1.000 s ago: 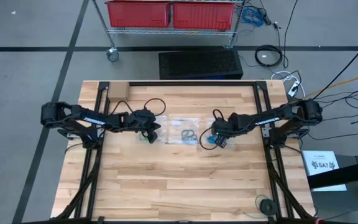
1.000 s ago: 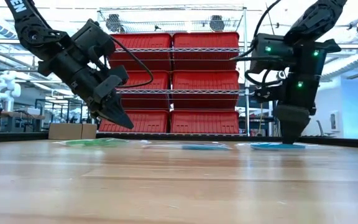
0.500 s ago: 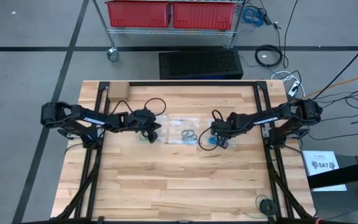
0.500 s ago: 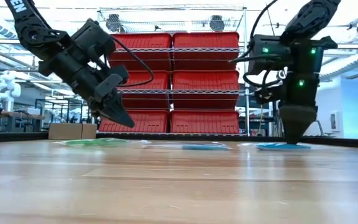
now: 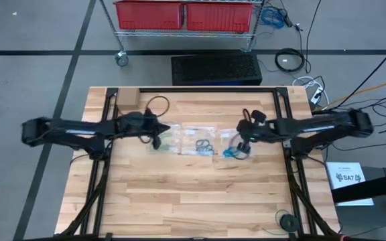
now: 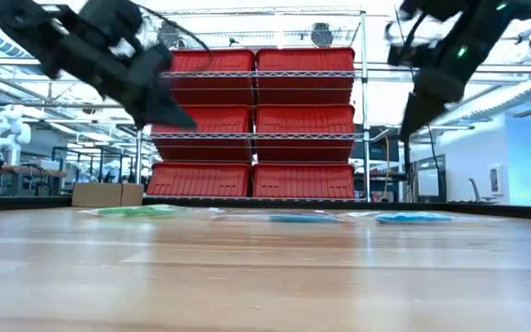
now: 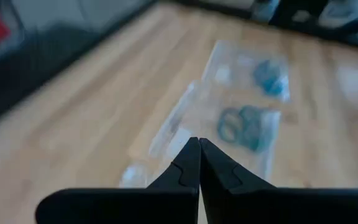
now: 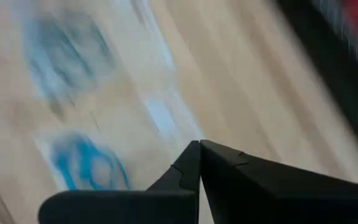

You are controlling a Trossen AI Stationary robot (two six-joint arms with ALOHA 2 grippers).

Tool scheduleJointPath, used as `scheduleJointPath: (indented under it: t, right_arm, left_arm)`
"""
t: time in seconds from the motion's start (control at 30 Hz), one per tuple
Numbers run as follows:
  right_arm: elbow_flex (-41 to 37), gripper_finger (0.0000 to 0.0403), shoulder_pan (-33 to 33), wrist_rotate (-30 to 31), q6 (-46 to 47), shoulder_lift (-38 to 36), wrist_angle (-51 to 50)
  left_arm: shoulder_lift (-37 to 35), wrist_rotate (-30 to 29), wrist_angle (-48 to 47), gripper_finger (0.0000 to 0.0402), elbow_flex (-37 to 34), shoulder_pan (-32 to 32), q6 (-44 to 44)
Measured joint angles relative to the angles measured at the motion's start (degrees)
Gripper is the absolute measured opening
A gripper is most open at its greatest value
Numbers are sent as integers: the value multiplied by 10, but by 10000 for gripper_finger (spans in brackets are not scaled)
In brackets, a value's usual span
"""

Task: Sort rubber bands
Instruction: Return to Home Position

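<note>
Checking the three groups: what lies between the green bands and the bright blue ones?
The teal rubber bands lie between the green bands and the bright blue bands; the high and low views both show it.

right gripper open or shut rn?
Shut. The right gripper has its fingertips pressed together in its wrist view, with nothing held between them.

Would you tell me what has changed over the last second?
The left gripper and the right gripper, fingers shut, both lifted away from the table; the right one came off the bag of bright blue rubber bands. Nothing was grasped; all three bags stayed put.
</note>
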Motion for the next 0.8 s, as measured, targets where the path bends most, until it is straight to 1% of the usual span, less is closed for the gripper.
scheduleJointPath:
  t: [0.03, 0.1, 0.17, 0.23, 0.3, 0.33, 0.4, 0.47, 0.5, 0.53, 0.63, 0.67, 0.73, 0.77, 0.8]
  right_arm:
    - [-26, 0, 11, -7, -35, -29, 72]
    - [-93, 0, 25, -49, -103, -87, 223]
    - [-161, 0, 23, -87, -144, -137, 346]
    - [-228, 0, 13, -93, -173, -179, 455]
    - [-279, 0, 2, -102, -210, -213, 553]
    - [-296, 0, -3, -106, -226, -234, 581]
    - [-315, 0, -2, -106, -245, -294, 581]
    - [-324, 0, 5, -104, -253, -368, 534]
    - [-325, 0, 10, -104, -255, -410, 495]
    - [-325, 0, 16, -103, -255, -455, 458]
    - [-325, 0, 34, -90, -266, -594, 365]
    - [-325, 0, 40, -78, -274, -621, 345]
    - [-319, 0, 49, -37, -300, -620, 337]
    - [-321, 0, 51, -31, -313, -615, 335]
    - [-325, 0, 48, -25, -326, -607, 356]
  left_arm:
    - [-32, 0, -1, 4, -8, -4, 13]
    - [-99, 1, 22, 4, -45, -10, 32]
    - [-164, 2, 99, 4, -104, -9, 37]
    - [-212, 2, 205, 4, -171, 1, 37]
    - [-237, -1, 300, 4, -226, 14, 42]
    - [-245, -1, 308, 4, -227, 21, 54]
    - [-270, 1, 276, 4, -226, 27, 79]
    - [-298, 13, 244, 4, -226, 25, 101]
    - [-318, 16, 220, 4, -226, 25, 104]
    - [-339, 18, 184, 4, -226, 24, 104]
    - [-410, -1, 58, 4, -226, 24, 96]
    - [-437, -5, 25, 4, -226, 24, 95]
    - [-495, -10, -22, 4, -226, 24, 96]
    - [-522, -12, -41, 4, -226, 23, 96]
    - [-551, -19, -59, 4, -226, 22, 100]
